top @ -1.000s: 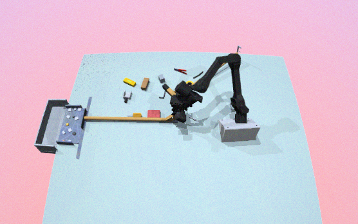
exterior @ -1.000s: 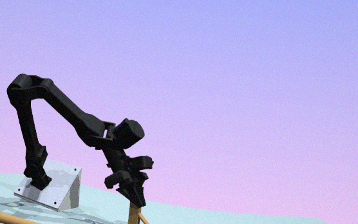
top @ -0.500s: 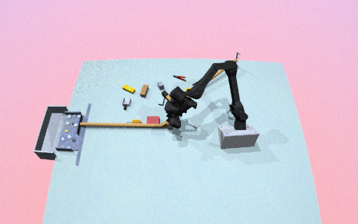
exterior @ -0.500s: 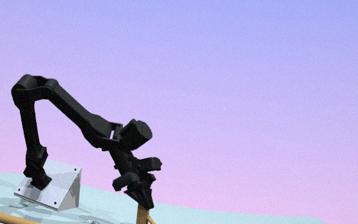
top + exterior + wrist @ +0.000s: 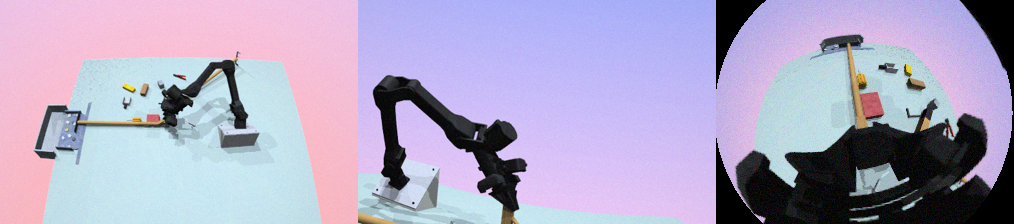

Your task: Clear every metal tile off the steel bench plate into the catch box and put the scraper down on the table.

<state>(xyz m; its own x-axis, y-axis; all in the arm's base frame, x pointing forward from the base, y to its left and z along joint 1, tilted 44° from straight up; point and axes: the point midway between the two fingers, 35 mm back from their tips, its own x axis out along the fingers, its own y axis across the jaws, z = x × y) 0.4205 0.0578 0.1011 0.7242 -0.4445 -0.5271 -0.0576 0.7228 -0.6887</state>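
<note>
In the top view the gripper (image 5: 169,121) sat just left of the frame's centre, clamped on the near end of the long scraper (image 5: 119,122). The tan shaft ran leftward from the fingers across the table (image 5: 193,180) to the steel bench plate (image 5: 71,134) at the left of the frame, where the dark scraper head (image 5: 76,123) lay over the plate's right portion. Several small metal tiles (image 5: 66,129) were scattered on the plate, pale ones mixed with a yellow and a darker one. The catch box (image 5: 46,129) adjoined the plate's left side; whether any tile lay inside it could not be told. Just above the shaft sat a red block (image 5: 152,118) and a small yellow piece (image 5: 136,120). Further up lay a yellow block (image 5: 129,87), a brown block (image 5: 144,89), a grey cube (image 5: 160,84) and red-handled pliers (image 5: 179,76). A second tan rod (image 5: 222,69) ran behind the arm toward the upper right. The arm's grey base (image 5: 237,135) stood right of centre.

In the exterior view the arm arched from its base (image 5: 409,190) at lower left down to the gripper (image 5: 510,203) at the bottom centre, its fingers closed narrowly on the upright tan handle (image 5: 507,216) that left the frame's lower edge.

In the wrist view the dark gripper body filled the lower half, hiding the fingertips. The scraper shaft (image 5: 855,86) ran up the middle to the catch box (image 5: 841,44) at the table's far edge, with the red block (image 5: 872,106) just right of it.
</note>
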